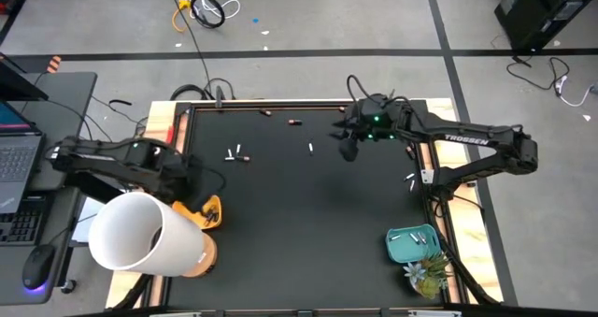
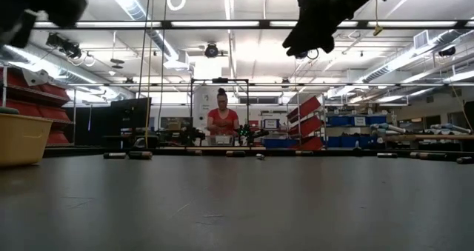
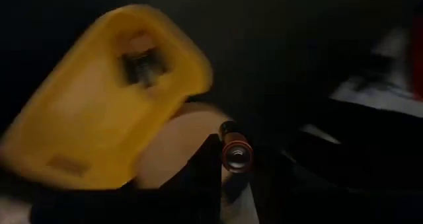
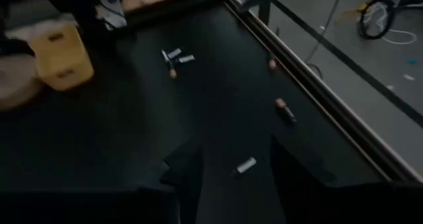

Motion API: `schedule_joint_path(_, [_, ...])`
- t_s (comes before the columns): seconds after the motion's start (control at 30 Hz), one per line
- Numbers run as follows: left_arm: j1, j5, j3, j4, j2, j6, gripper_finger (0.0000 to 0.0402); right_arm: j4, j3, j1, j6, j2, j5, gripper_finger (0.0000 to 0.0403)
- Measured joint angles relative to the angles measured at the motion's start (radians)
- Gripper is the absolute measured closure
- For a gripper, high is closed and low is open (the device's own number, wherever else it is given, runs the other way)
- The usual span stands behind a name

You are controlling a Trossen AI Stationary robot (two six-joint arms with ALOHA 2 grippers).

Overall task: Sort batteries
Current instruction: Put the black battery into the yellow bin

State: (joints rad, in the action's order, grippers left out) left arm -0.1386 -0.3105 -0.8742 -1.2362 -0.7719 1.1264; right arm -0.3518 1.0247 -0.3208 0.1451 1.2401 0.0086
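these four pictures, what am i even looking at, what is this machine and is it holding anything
It is a robot with two dark arms at a black table, each ending in a two-finger gripper. One picture looks straight down, one looks level across the table top, and two come from cameras on the wrists.

The left gripper is over a yellow bin at the table's left edge and is shut on a dark battery with a copper end. The right gripper hangs open above a white battery near the far edge.

More batteries lie loose: a small cluster and two dark ones by the far edge. A teal tray at the right holds white ones. A person stands far behind.
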Motion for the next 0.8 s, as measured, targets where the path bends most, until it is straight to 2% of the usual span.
schedule_joint_path(0.17, [-0.03,0.074,0.008,-0.163,0.001,0.034,0.034,0.122,-0.033,0.006,0.04,0.0,-0.003,0.0251])
schedule_joint_path(0.47, [-0.034,0.096,0.144,-0.098,-0.006,0.064,0.034,0.164,-0.036,0.013,0.073,0.001,-0.003,0.0259])
schedule_joint_path(0.8, [-0.054,0.124,0.138,-0.096,-0.039,0.071,0.0331,0.178,-0.036,0.048,0.096,0.001,-0.008,0.0267])
